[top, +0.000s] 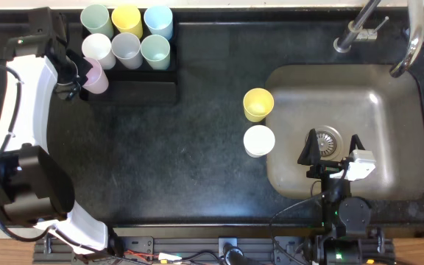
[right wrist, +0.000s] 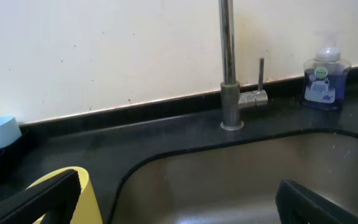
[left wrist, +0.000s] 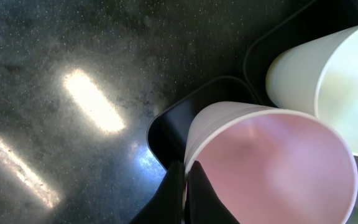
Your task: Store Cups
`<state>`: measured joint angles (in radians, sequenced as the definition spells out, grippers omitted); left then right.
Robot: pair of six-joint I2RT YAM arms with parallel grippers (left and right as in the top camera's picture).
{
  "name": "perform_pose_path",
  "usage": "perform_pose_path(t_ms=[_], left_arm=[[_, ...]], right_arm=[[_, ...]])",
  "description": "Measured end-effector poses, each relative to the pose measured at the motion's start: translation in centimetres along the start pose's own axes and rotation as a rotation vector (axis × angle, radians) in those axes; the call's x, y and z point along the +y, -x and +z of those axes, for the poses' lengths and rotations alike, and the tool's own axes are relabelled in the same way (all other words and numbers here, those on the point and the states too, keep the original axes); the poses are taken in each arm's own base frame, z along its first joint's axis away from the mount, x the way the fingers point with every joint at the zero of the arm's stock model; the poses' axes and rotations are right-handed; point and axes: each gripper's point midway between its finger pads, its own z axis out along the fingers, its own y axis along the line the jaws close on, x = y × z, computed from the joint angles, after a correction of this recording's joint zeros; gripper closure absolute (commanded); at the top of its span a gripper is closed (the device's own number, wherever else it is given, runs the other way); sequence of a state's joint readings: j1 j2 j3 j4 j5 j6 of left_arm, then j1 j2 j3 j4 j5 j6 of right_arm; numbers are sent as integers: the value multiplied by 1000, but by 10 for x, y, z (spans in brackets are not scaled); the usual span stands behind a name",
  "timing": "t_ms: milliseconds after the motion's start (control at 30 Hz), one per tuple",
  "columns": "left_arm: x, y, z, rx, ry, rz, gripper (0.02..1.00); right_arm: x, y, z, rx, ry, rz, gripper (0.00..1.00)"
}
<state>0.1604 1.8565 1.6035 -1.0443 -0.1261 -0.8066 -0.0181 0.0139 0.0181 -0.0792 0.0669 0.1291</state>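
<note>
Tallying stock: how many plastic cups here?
9: six cups in the black rack, pink cup in the left gripper, yellow cup and white cup beside the steel sink.

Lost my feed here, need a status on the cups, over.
Left gripper shut on pink cup, tilted at left end of rack. Right gripper open over sink. Yellow cup, white cup on counter beside sink. Nothing blocking rack.

Left pincer (left wrist: 184, 169) is pinched closed far out from its base; right pincer (top: 332, 144) is spread wide.
</note>
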Motion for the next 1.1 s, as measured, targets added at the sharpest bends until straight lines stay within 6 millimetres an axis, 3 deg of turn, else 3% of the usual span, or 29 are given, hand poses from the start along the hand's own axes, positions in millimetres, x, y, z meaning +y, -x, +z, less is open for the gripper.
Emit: perform_pose_path(t_ms=[600, 633, 667, 700, 733, 767, 967, 1100], left_arm=[[0, -3, 27, 30, 42, 4, 969], [0, -3, 27, 30, 41, 4, 869], [0, -3, 27, 30, 42, 5, 658], [0, -3, 27, 28, 40, 2, 362], [-1, -2, 28, 25, 36, 0, 130], [-1, -2, 28, 25, 37, 0, 18], [1, -4, 28, 34, 45, 0, 18], [3, -5, 18, 29, 40, 0, 18]], right_arm=[[0, 0, 0, 1, 0, 0, 3], [0, 0, 0, 0, 0, 0, 3], [0, 0, 0, 0, 0, 0, 3], [0, 0, 0, 0, 0, 0, 3], [0, 0, 0, 0, 0, 0, 3], [0, 0, 0, 0, 0, 0, 3], [0, 0, 0, 0, 0, 0, 5], [0, 0, 0, 0, 0, 0, 3]])
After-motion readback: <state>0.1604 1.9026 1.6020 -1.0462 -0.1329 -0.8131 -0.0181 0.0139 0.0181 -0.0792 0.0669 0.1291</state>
